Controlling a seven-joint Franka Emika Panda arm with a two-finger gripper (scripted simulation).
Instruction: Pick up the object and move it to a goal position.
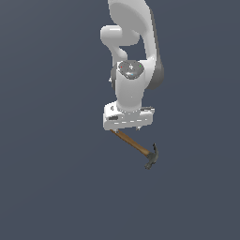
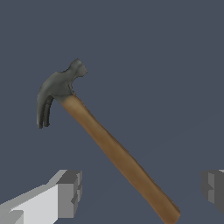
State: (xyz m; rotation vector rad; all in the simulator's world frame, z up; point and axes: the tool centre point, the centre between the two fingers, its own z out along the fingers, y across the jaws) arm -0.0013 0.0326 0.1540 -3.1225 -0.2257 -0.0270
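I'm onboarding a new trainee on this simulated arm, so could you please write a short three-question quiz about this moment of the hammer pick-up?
1. True or false: the tool is already shut on the hammer.
2. Multiple choice: in the wrist view, which part of the hammer lies between the two fingers? A) the dark grey head; B) the butt end of the wooden handle; C) no part.
3. Short answer: in the exterior view, toward which side of the picture does the hammer head lie from the tool?

Key
1. False: both fingers stand apart from the handle, with gaps either side.
2. B.
3. The exterior view's right, lower in the picture than the tool.
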